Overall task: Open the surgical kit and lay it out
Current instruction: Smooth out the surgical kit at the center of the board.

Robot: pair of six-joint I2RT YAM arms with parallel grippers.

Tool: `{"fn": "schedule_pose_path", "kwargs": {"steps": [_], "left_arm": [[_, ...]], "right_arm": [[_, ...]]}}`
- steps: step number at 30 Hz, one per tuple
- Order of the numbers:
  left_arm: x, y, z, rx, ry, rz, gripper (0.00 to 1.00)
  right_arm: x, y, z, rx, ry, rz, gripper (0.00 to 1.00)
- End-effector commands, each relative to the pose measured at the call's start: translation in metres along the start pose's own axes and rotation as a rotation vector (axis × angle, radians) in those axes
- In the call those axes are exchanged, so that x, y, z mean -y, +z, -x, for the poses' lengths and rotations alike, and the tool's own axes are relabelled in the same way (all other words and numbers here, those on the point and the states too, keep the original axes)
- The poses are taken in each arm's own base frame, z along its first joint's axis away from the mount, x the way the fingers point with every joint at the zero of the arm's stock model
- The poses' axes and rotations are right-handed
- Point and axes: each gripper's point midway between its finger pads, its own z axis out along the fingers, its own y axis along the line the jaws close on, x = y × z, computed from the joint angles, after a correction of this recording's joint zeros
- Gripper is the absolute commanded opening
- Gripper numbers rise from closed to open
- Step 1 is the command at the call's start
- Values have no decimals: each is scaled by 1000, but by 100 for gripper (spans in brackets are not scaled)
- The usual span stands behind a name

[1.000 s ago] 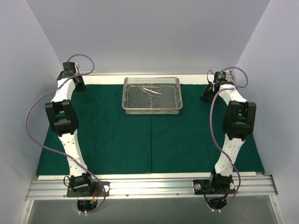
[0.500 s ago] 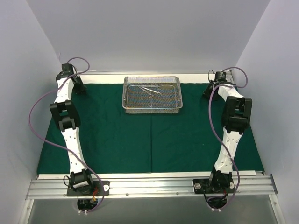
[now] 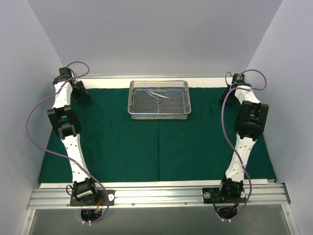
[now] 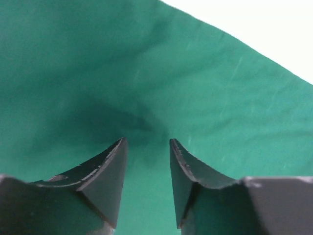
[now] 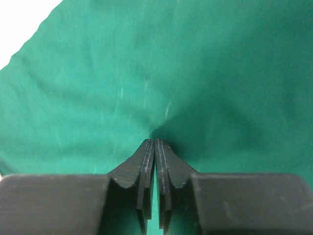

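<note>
The surgical kit's dark green cloth (image 3: 122, 147) lies spread flat over the table. Its silver wire-mesh tray (image 3: 159, 116) stands at the back centre, with slim metal instruments (image 3: 157, 94) inside. My left gripper (image 3: 80, 94) is low over the cloth's far left corner. In the left wrist view it (image 4: 146, 142) stands open, with nothing between the fingers and a creased cloth (image 4: 146, 88) just ahead. My right gripper (image 3: 226, 95) is at the far right corner. In the right wrist view it (image 5: 155, 141) is shut, pinching the cloth (image 5: 195, 73), which puckers at the tips.
White table (image 3: 107, 82) shows as a strip behind the cloth and in front of it. Pale walls close in on the left, right and back. A metal rail (image 3: 156, 196) with both arm bases runs along the near edge. Purple cables loop beside each arm.
Both arms have swung outward toward the far corners. The left gripper has opened and let the cloth go. The right gripper stays pinched on its corner.
</note>
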Motion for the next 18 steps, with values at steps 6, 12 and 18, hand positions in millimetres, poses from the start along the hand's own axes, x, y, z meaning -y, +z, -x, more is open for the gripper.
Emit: {"fn": "schedule_pose_path", "kwargs": {"steps": [6, 12, 18], "left_arm": [[12, -116, -23, 51, -16, 69, 54], [8, -134, -113, -47, -52, 21, 53], [-23, -133, -199, -206, -77, 95, 48]], "right_arm": [[-51, -130, -56, -78, -123, 56, 15], [-65, -164, -162, -223, -154, 178, 22], [-42, -161, -238, -350, -151, 192, 19]]}}
